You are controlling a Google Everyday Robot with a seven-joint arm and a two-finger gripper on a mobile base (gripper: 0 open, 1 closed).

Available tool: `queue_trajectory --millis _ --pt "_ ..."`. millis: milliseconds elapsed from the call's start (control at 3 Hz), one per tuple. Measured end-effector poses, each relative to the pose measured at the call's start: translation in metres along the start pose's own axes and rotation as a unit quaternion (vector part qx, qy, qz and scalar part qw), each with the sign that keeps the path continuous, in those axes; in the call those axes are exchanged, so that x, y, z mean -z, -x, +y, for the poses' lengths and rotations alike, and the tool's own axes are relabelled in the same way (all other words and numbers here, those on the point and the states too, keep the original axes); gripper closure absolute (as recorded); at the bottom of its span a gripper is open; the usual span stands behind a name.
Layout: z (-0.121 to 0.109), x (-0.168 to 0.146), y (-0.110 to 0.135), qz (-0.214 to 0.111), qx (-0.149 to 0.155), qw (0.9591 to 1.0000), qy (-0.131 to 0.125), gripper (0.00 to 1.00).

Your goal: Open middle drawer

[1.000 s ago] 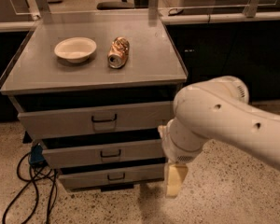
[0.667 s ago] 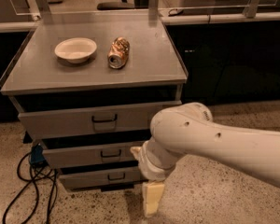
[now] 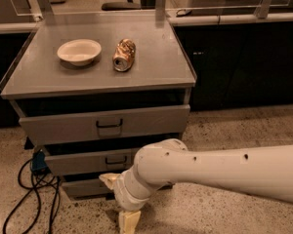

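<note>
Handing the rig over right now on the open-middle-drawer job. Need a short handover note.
Gripper: low near the floor, in front of the bottom drawer, holding nothing visible.
Middle drawer: looks shut; its black pull is free, with the gripper below it and not touching.
Done: nothing visible.
Left: raise the gripper to the pull, grasp it, and draw the drawer out.

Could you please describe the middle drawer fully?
The middle drawer shows a wide, shallow grey front, seemingly metal, with a small black protruding bar centre pull. It looks shut, between the top drawer and bottom drawer. The arm hides its right end; the gripper hangs lower, near the floor.
</note>
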State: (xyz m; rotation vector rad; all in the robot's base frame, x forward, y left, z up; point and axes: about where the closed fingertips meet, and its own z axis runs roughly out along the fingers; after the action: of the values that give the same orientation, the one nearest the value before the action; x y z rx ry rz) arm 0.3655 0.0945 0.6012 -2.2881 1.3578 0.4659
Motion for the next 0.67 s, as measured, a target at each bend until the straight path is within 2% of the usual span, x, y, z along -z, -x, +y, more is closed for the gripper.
queue_trajectory --millis 333,667 --pt "-0.01 0.0 0.002 -0.003 0.0 0.9998 -0.019 0.0" --pt "-0.006 -0.01 -0.008 0.006 -0.003 0.9997 -0.021 0.0"
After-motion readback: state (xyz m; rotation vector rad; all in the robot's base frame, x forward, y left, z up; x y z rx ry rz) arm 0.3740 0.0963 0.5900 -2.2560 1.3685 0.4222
